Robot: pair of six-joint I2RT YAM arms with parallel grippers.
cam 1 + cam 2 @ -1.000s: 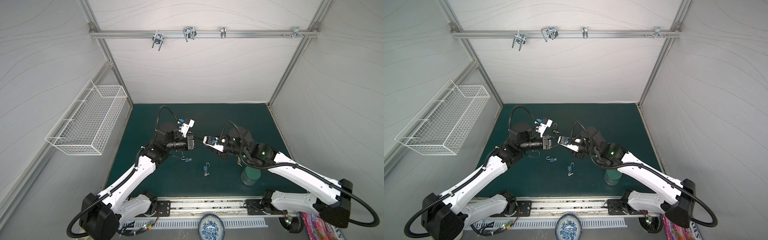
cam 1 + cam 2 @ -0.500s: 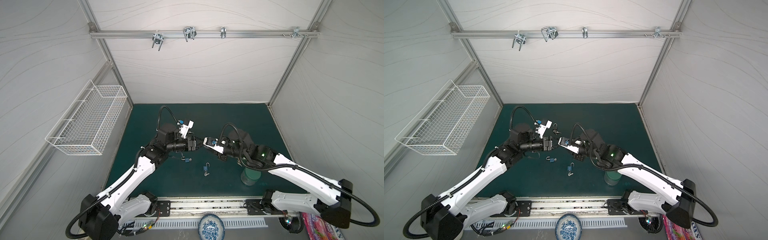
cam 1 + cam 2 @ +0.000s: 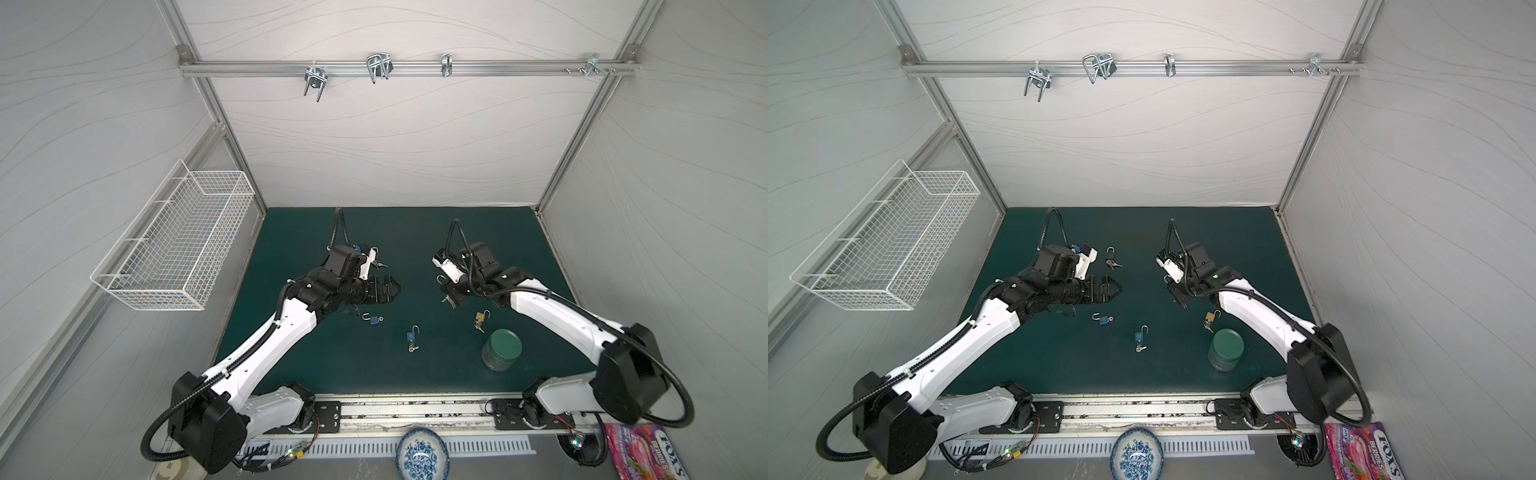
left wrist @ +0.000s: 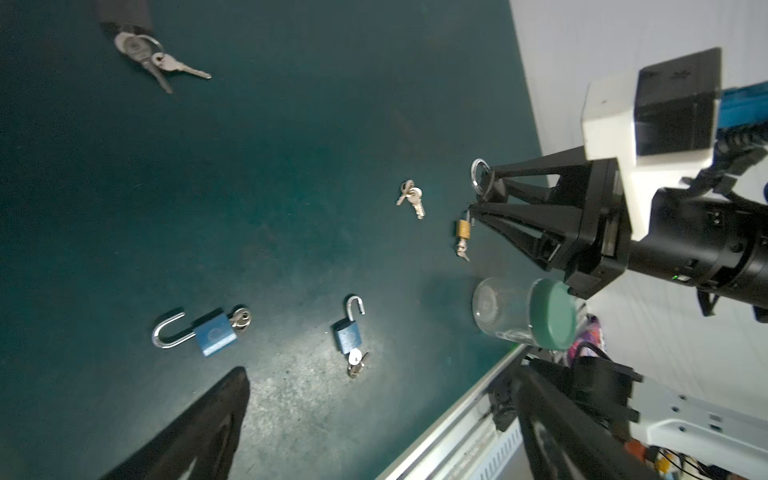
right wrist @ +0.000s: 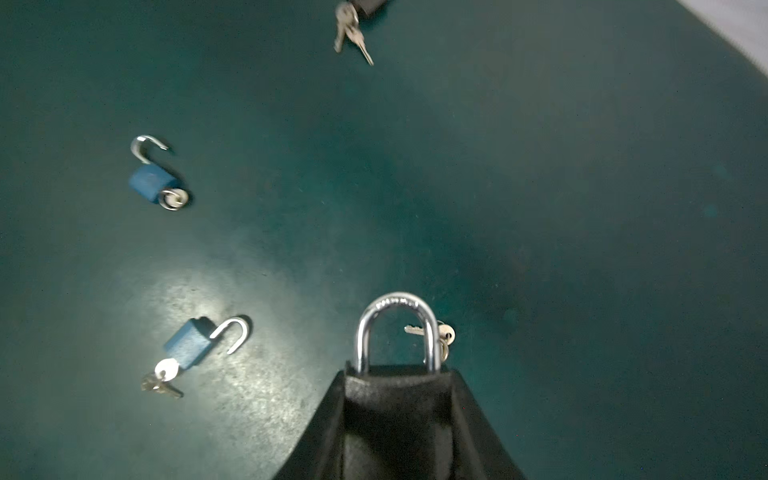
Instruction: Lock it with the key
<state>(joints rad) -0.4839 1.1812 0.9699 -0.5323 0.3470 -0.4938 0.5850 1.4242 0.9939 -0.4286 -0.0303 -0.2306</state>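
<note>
The right pincer clamps a black padlock with silver shackle above the silver keys on the green worktop. The left pincer is spread wide, empty.

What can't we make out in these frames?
- Right wrist view: keyhole of the held padlock out of sight; only its shackle and body show.
- Both wrist views: far padlock cut off by the frame edge; tiny in a top view.
- Left wrist view: shackle of the brass padlock partly behind the right hand; too small in both top views.
</note>
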